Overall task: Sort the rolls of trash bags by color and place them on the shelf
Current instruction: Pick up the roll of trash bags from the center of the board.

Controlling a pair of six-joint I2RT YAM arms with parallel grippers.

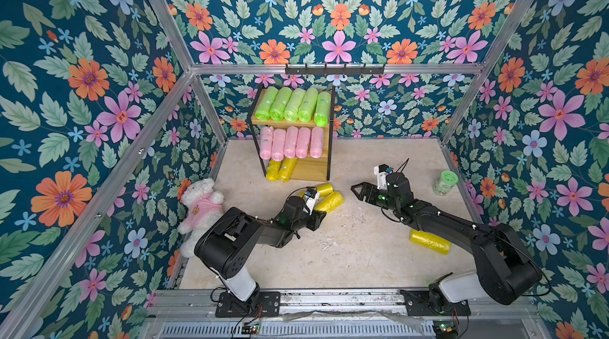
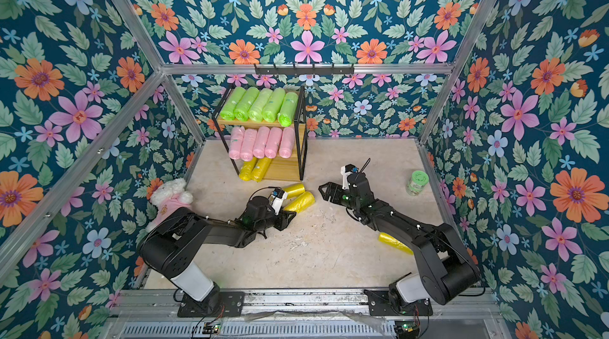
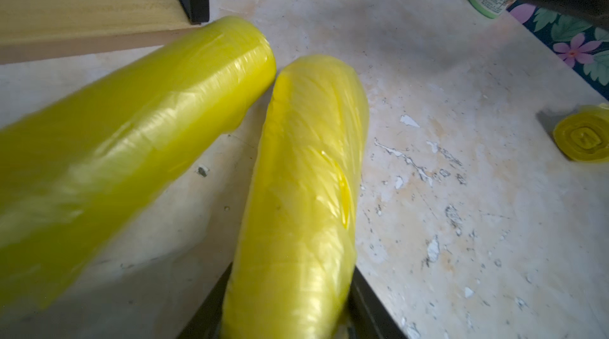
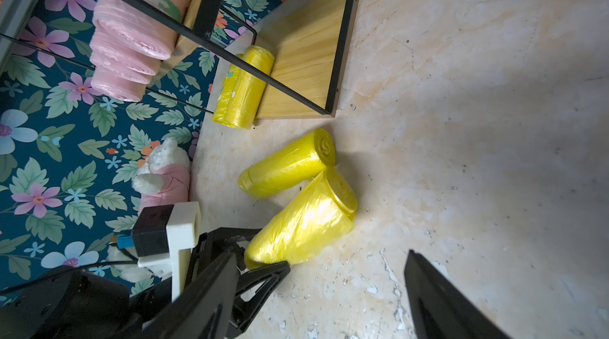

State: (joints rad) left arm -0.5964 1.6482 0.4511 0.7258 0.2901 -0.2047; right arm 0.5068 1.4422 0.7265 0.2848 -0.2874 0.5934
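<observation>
The shelf (image 1: 313,169) (image 2: 286,169) stands at the back, with several lime green rolls (image 1: 293,105) on its top board, several pink rolls (image 1: 291,143) on the middle one and two yellow rolls (image 1: 280,169) on the bottom one. Two more yellow rolls lie on the floor in front of it. My left gripper (image 1: 318,213) (image 3: 291,274) is shut on the nearer yellow roll (image 1: 330,201) (image 3: 313,172) (image 4: 303,225); the other yellow roll (image 1: 322,189) (image 3: 131,129) lies against it. A third yellow roll (image 1: 430,241) (image 2: 393,243) lies partly under my right arm. My right gripper (image 1: 357,190) (image 4: 324,294) hangs open and empty to their right.
A green-lidded jar (image 1: 445,182) stands by the right wall. A white teddy bear in pink (image 1: 201,209) leans in the left corner. A black hook rail (image 1: 334,68) runs along the back frame above the shelf. Flowered walls close in the floor on three sides.
</observation>
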